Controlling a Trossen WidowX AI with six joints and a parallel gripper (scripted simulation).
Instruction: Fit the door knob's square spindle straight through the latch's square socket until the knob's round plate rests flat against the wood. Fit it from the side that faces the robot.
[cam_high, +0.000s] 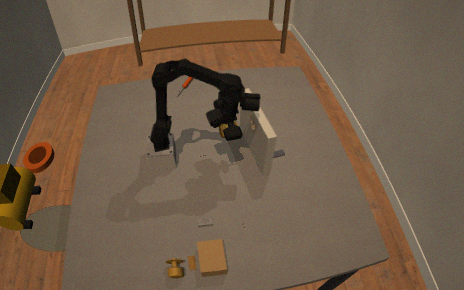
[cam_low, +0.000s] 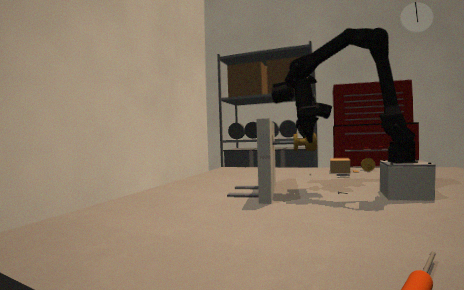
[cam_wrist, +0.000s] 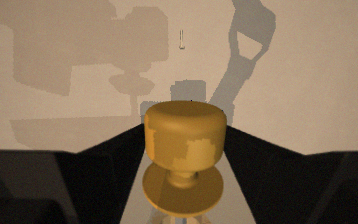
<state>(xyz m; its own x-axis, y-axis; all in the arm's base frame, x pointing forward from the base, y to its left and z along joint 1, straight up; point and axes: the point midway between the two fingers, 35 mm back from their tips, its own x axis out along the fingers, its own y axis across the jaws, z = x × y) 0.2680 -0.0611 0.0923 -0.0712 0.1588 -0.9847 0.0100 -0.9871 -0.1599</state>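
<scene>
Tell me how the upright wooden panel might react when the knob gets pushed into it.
The wooden panel stands tall and thin on edge, so a hard push could tip or slide it, though small feet likely brace it. The tool holds the brass knob; its rounded, smooth head may slip or twist.

Arm: matte black throughout, built of rounded tubular links with bulkier cylindrical joint housings. No cables, screws or markings discernible. It stands on a plain grey box pedestal. End effector: black, two blocky fingers with flat, tapering inner faces.
</scene>
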